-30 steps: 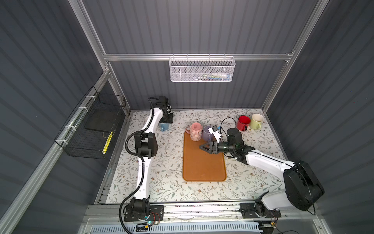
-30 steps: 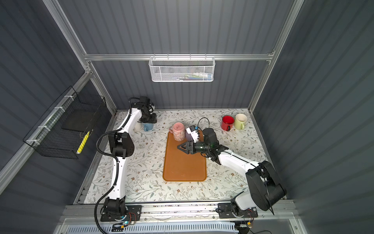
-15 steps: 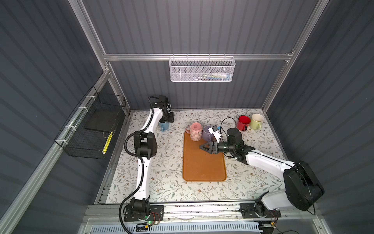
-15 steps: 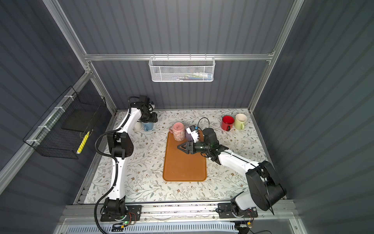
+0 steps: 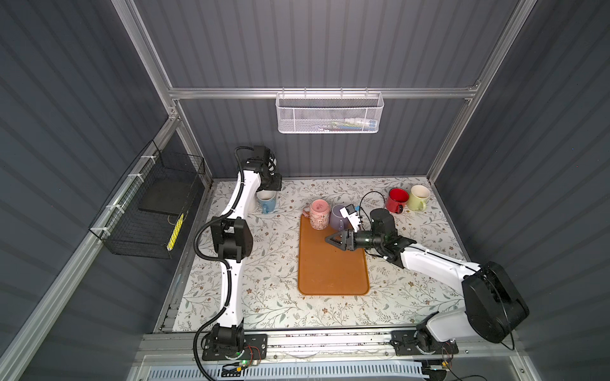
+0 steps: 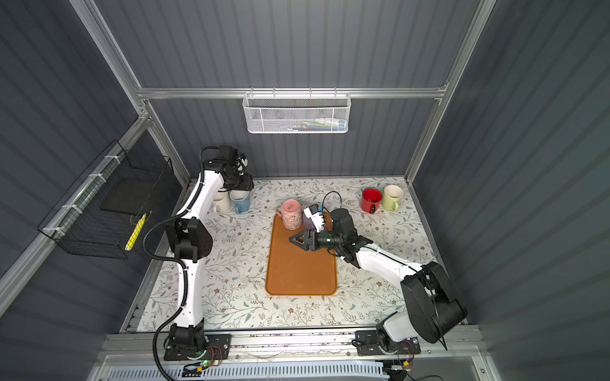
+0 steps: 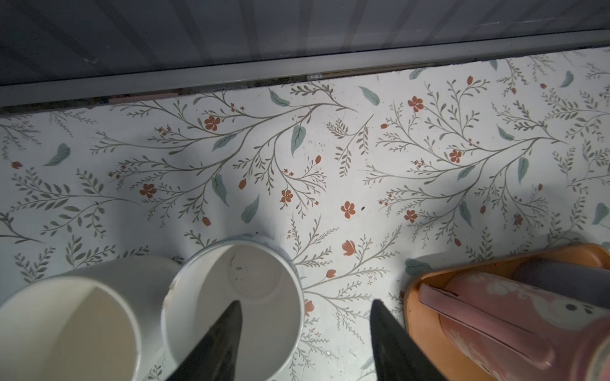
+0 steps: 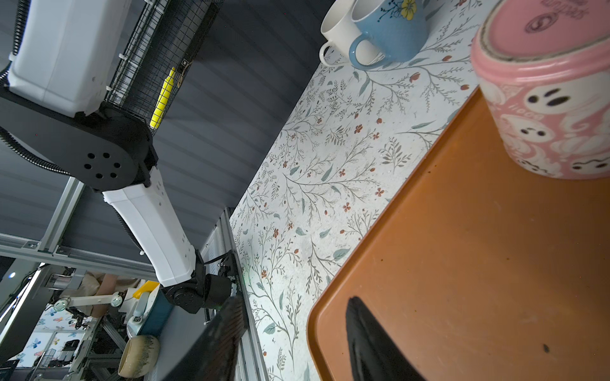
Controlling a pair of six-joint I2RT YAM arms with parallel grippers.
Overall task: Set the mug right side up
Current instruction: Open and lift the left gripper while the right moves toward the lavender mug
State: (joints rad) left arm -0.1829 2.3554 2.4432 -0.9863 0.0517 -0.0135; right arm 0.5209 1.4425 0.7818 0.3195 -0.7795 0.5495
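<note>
A pink ghost-print mug stands upside down, base up, at the far end of the orange tray. My right gripper hovers open and empty over the tray, just in front of that mug, turned on its side. A blue mug stands upright at the back left. My left gripper is open above it, one finger over its mouth and one outside, holding nothing.
A purple mug stands beside the pink one, partly hidden by the right wrist. A white mug touches the blue one. Red and cream mugs stand at the back right. The back wall is close behind the left gripper.
The left gripper's jaws have spread wider over the blue mug. The right arm and the mugs have not moved.
</note>
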